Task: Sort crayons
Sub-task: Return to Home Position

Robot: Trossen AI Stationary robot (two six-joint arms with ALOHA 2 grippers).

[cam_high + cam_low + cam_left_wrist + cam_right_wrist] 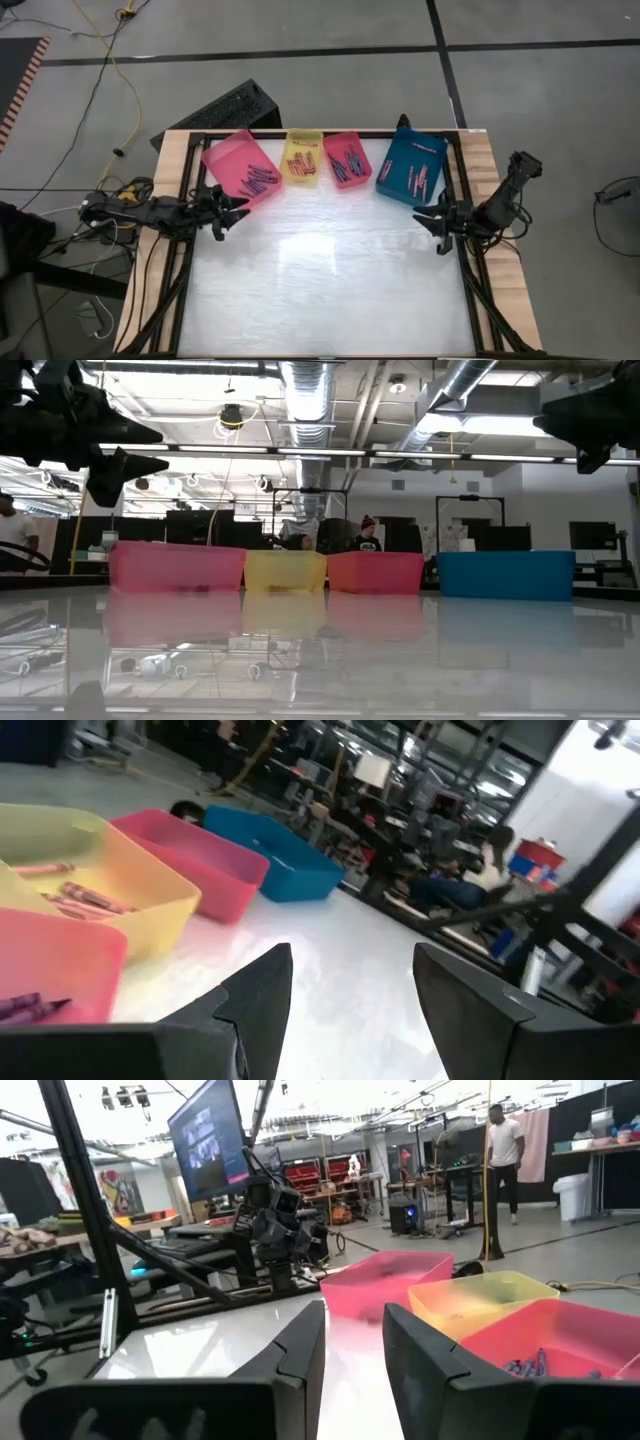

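Desk [320, 290], white glossy top in a dark frame, is carrying four trays in a row along its far edge: pink tray [232, 160], yellow tray [302, 142], red tray [345, 140] and blue tray [400, 160], in that order from the left arm's side to the right arm's side. Crayons [262, 180] are lying only inside the trays. A dark purple and blue bunch is resting in the near corner of the pink tray, reddish sticks are lying in the yellow tray, blue and purple sticks are lying in the red tray, and red sticks are lying along the blue tray. Left pincer [228, 212] is hanging above the desk's left edge, just in front of the pink tray's near corner. Its fingers are half open and are gripping nothing. The nearest crayons are lying just beyond its tips, inside that tray and apart from it. Right pincer [432, 230] is hanging above the desk's right edge, in front of the blue tray's near end. Its fingers are parted by a narrower gap and are gripping nothing. The blue tray's crayons are lying behind it, near but not touching. Both pincers are pointing inward across the bare middle of the desk, well apart from each other. In the room beyond, a person in a white shirt [505, 1140] is standing.
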